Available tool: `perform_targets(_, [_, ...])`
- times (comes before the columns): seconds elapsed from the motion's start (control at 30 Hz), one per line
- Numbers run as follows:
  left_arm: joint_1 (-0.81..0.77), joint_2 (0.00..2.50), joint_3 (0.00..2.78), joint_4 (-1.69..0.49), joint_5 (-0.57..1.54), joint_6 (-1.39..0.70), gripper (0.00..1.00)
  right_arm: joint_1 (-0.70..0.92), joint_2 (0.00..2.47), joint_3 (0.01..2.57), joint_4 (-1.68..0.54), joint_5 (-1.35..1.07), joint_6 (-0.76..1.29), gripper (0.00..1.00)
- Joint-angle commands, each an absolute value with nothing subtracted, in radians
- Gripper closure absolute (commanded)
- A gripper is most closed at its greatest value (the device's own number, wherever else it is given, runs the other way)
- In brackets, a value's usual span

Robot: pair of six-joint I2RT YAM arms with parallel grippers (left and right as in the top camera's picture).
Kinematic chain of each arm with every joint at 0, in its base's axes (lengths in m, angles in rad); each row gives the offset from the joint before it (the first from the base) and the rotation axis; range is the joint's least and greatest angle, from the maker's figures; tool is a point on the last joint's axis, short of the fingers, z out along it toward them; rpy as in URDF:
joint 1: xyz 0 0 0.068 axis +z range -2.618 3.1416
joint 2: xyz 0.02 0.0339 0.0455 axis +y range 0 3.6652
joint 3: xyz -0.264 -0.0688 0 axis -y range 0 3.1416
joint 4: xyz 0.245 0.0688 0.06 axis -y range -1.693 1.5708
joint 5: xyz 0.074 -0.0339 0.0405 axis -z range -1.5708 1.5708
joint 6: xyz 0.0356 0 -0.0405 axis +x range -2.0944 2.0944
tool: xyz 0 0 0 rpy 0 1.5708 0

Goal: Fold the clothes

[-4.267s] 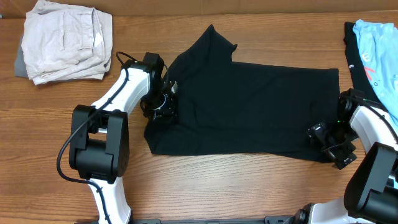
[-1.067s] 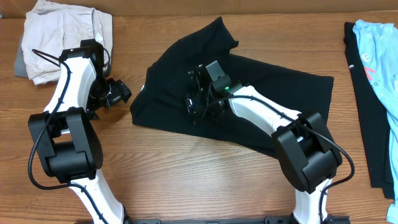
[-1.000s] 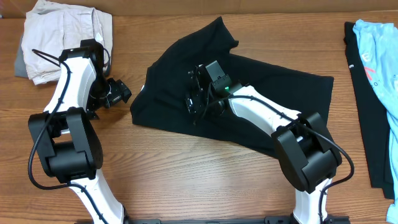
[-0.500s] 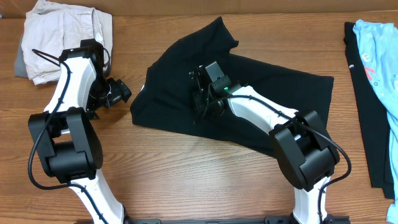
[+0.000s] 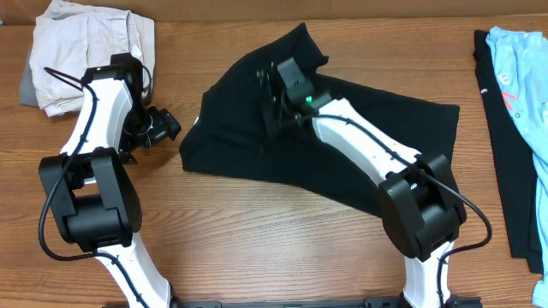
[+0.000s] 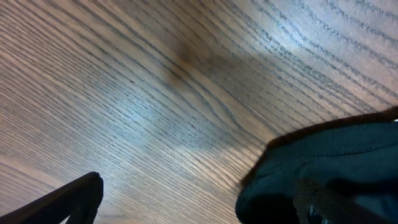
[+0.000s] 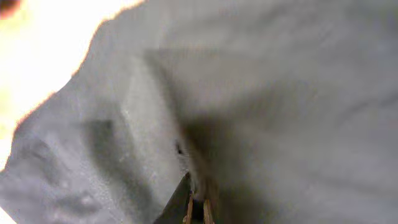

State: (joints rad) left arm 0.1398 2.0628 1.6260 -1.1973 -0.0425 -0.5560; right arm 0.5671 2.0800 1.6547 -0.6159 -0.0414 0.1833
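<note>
1. Pinching a ridge of cloth: R gripper (image 5: pixel 271 111) reaches across the table (image 5: pixel 282 248) to the upper-mid part of the black T-shirt (image 5: pixel 227 128). Its wrist view shows the jaws together, w/ a thin raised fold of dark fabric caught between them.
2. Shirt's position: ctr of table, askew and rumpled, one sleeve pointing toward the far edge and the long body trailing off to the robot's R. It is not flat, and no clean fold shows yet.
3. L gripper (image 5: pixel 164 128) hangs w/ jaws wide apart, holding nothing, over bare wood just beside the shirt's L edge. Its wrist view shows one L finger (image 6: pixel 71 199) at lower L and the cloth edge at lower R, the two apart.
4. Bystanders: beige folded garment (image 5: pixel 86 56) in the far-L corner and light-blue shirt (image 5: pixel 522 68) w/ red print at the far-R edge, both well apart from the work.
5. Step in hand, by my read: early. The shirt is being gathered or re-laid ahead of a proper fold. The grip sits mid-cloth, not at a corner or hem.
6. Next move prob. calls for a slow lift, so the soft cloth doesn't slip out of so thin a pinch, then a draw to spread the panel or double it over. L gripper likely needs to come onto the near L edge to pin or take it, or the whole shirt will drag along.
7. Risk: the pinch may hold more than one layer. Can't tell, as the R wrist view is blurred.
</note>
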Motion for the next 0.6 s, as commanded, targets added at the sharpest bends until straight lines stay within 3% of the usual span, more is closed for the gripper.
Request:
perform_targets(0.0, [0.144, 2.067, 1.645, -1.197, -0.055, -0.572, 0.00, 0.552, 2.076, 1.726, -0.635, 0.068, 0.186, 0.96])
perform_targets(0.27, [0.139, 2.067, 1.645, -1.196, -0.054, -0.572, 0.00, 0.514, 2.090, 1.718, -0.657, 0.067, 0.186, 0.96])
perform_targets(0.3, [0.139, 2.067, 1.645, -1.196, -0.054, -0.572, 0.00, 0.512, 2.091, 1.718, -0.657, 0.067, 0.186, 0.91])
perform_targets(0.33, [0.138, 2.067, 1.645, -1.196, -0.052, -0.572, 0.00, 0.510, 2.091, 1.716, -0.657, 0.065, 0.187, 0.78])
perform_targets(0.4, [0.137, 2.067, 1.645, -1.197, -0.051, -0.572, 0.00, 0.510, 2.091, 1.716, -0.661, 0.067, 0.186, 0.26])
perform_targets(0.43, [0.136, 2.066, 1.645, -1.198, -0.047, -0.570, 0.00, 0.510, 2.091, 1.716, -0.667, 0.067, 0.186, 0.08])
perform_targets(0.47, [0.135, 2.066, 1.645, -1.197, -0.028, -0.551, 0.00, 0.510, 2.091, 1.716, -0.677, 0.067, 0.187, 0.00])
perform_targets(0.57, [0.131, 2.065, 1.647, -1.197, 0.043, -0.495, 0.00, 0.504, 2.087, 1.729, -0.736, 0.101, 0.230, 0.00])
